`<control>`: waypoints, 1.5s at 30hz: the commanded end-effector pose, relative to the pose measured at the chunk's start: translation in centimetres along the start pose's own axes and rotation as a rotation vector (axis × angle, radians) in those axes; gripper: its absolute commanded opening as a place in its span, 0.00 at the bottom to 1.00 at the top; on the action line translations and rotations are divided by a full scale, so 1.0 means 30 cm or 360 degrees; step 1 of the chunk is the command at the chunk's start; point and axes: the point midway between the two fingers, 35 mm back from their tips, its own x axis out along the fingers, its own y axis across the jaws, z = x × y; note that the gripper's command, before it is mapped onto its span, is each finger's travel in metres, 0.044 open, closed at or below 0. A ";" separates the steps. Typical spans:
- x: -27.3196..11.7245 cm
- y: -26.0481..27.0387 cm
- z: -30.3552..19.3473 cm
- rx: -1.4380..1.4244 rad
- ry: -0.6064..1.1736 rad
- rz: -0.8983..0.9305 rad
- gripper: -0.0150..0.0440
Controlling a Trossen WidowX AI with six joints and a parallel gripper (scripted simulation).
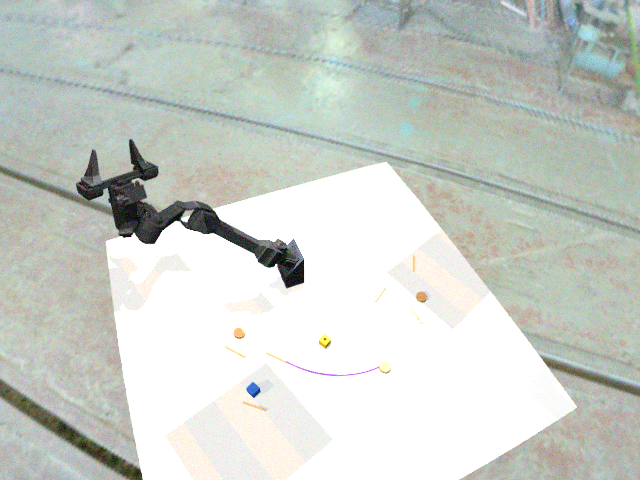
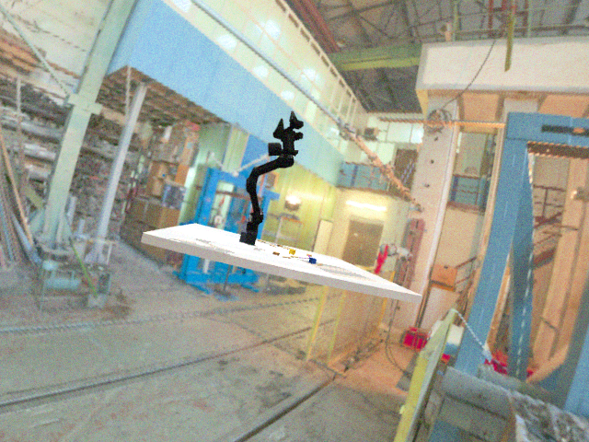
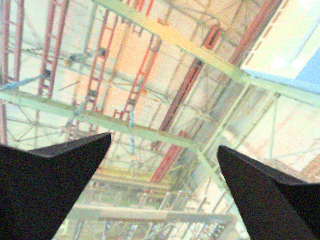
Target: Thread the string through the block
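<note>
A small yellow block (image 1: 324,341) (image 2: 292,250) with a dark hole sits on the white table (image 1: 341,206) (image 2: 190,245). A thin wooden stick (image 1: 276,357) lies left of it in the top view. A purple string (image 1: 336,375) runs from the stick's right end in a shallow curve past the block, outside it, to a pale round button (image 1: 385,367). My gripper (image 1: 112,145) (image 2: 286,116) (image 3: 164,144) is wide open and empty. It is raised high, fingers pointing up, far from the stick and the block.
A blue block (image 1: 252,389) (image 2: 312,261) stands near a loose stick (image 1: 254,406). Another stick (image 1: 235,351) lies by an orange-brown disc (image 1: 238,333). At the right, a brown disc (image 1: 421,297) lies among loose sticks (image 1: 380,295) (image 1: 414,263) (image 1: 417,316).
</note>
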 end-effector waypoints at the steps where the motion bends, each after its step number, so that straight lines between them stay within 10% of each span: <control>1: -0.015 0.045 0.064 0.0219 -0.0023 0.0126 1.00; 23: -0.410 0.196 1.002 0.1817 -0.0400 0.1414 1.00; 45: -1.201 -0.425 1.675 0.2468 -0.1114 0.3305 1.00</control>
